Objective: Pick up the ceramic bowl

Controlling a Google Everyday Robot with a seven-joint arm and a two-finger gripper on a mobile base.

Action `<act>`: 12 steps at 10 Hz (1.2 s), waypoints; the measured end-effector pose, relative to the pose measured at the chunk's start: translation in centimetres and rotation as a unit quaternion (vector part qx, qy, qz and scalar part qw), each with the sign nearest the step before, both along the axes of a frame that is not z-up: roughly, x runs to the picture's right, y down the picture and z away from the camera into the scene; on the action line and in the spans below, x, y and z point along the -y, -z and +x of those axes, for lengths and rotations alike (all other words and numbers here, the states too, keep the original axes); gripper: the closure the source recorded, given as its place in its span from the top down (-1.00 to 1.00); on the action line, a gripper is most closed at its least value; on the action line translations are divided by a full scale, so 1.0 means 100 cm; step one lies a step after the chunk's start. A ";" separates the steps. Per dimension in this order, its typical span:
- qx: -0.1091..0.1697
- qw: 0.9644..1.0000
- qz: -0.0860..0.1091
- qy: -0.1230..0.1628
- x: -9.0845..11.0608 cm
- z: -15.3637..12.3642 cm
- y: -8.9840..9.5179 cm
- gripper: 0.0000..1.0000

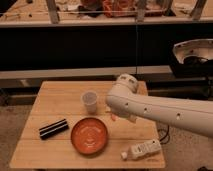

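Observation:
The ceramic bowl [89, 135] is wide, shallow and orange-red with faint pale marks inside. It sits upright on the wooden table [57, 95], near the front centre. My white arm reaches in from the right and bends above the table's right half. My gripper [115, 116] is mostly hidden under the arm, just right of and behind the bowl's far rim, with a small orange bit showing there. It holds nothing that I can see.
A small translucent plastic cup [89, 101] stands behind the bowl. A black striped bar [53, 128] lies to the bowl's left. A white bottle [142, 149] lies on its side at the front right. Dark shelving runs behind the table.

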State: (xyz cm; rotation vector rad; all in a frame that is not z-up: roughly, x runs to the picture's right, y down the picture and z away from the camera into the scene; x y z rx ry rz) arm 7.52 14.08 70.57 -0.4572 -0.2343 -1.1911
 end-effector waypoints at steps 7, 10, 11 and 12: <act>0.047 0.995 0.005 0.084 -0.018 -0.020 -0.011 0.60; 0.066 0.991 0.001 0.117 -0.031 -0.024 -0.017 0.60; 0.072 0.989 -0.002 0.129 -0.034 -0.026 -0.021 0.60; 0.077 0.987 -0.004 0.139 -0.037 -0.026 -0.025 0.60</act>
